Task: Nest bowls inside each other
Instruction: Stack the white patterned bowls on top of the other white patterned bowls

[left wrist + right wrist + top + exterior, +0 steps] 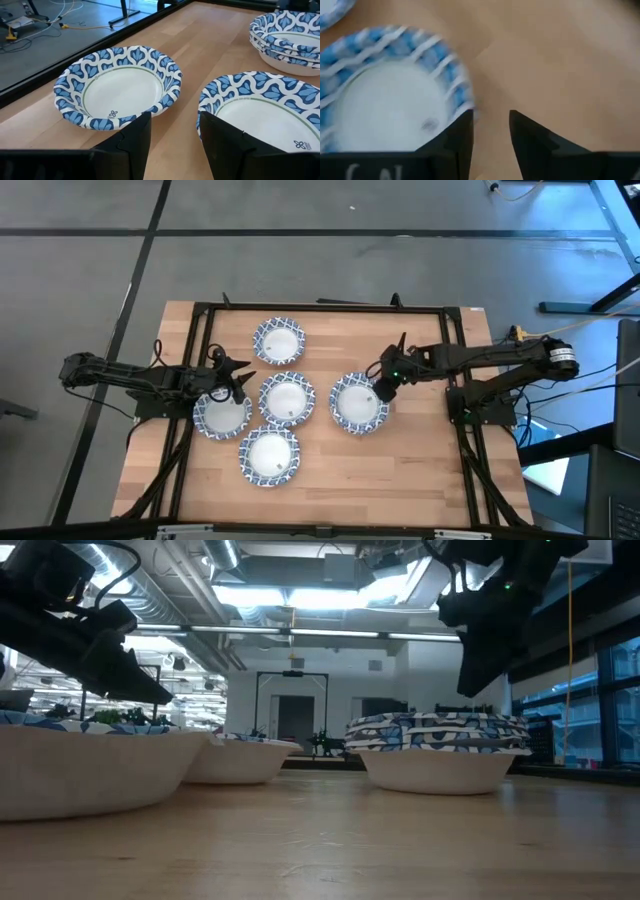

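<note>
Five places on the table hold blue-and-white rimmed bowls. A stack of several nested bowls (359, 402) (437, 745) sits right of centre. Single bowls rest on their bases at the far side (278, 340) (117, 87), the centre (287, 399) (265, 107), the left (222, 413) (80, 765) and the near side (269, 456). My left gripper (242, 381) (175, 122) is open and hovers over the left bowl's right rim, pointing toward the centre bowl. My right gripper (383, 387) (491, 117) is open above the stack's right rim, clear of it (476, 680).
A black frame (320, 308) runs round the wooden tabletop, with rails along the left and right sides. Bare wood lies near the table's near edge and to the right of the stack (430, 450). Cables trail by the right arm's base.
</note>
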Robot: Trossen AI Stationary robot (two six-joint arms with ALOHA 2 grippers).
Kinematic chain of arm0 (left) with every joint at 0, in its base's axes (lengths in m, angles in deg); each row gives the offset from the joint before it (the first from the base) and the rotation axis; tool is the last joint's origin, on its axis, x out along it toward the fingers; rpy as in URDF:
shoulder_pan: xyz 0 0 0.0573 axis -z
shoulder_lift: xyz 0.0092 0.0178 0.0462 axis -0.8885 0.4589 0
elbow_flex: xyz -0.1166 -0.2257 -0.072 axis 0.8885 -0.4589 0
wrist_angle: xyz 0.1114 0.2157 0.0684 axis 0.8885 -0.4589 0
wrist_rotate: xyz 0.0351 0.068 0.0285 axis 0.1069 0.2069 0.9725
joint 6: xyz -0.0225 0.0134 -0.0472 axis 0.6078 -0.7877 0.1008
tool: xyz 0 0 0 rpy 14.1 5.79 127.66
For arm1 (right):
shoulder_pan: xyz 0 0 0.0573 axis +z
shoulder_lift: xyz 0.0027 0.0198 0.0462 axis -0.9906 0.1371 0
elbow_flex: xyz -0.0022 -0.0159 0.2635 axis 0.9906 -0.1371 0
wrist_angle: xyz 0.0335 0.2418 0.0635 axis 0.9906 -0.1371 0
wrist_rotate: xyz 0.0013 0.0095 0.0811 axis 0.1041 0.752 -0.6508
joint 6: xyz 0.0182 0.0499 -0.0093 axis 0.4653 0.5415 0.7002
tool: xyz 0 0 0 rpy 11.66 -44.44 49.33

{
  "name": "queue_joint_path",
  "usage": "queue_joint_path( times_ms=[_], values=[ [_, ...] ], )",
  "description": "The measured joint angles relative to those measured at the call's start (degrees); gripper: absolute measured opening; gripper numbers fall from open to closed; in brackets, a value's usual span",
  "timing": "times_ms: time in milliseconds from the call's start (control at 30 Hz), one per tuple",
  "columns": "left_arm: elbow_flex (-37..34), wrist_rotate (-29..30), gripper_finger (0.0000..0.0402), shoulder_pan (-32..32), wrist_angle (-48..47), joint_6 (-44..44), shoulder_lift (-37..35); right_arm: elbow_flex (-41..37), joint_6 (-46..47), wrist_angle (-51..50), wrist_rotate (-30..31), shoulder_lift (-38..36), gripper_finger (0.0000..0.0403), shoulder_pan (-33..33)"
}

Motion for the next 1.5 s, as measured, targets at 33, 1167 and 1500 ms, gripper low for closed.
queue_joint_path(
  times_ms=[33,1167,1500],
  values=[
    [0.00,0.00,0.0163,0.00,0.00,0.00,0.00,0.26,-0.02,-0.04,2.83,-0.07,0.0128,-0.02],
    [2.08,1.53,0.0163,-0.25,19.60,-14.58,2.58,-28.16,-20.68,51.61,10.56,-28.12,0.0098,0.27],
    [15.90,-4.58,0.0163,-7.41,3.67,-18.52,18.41,-28.23,-25.92,53.12,10.53,-28.13,0.0098,-2.62]
  ],
)
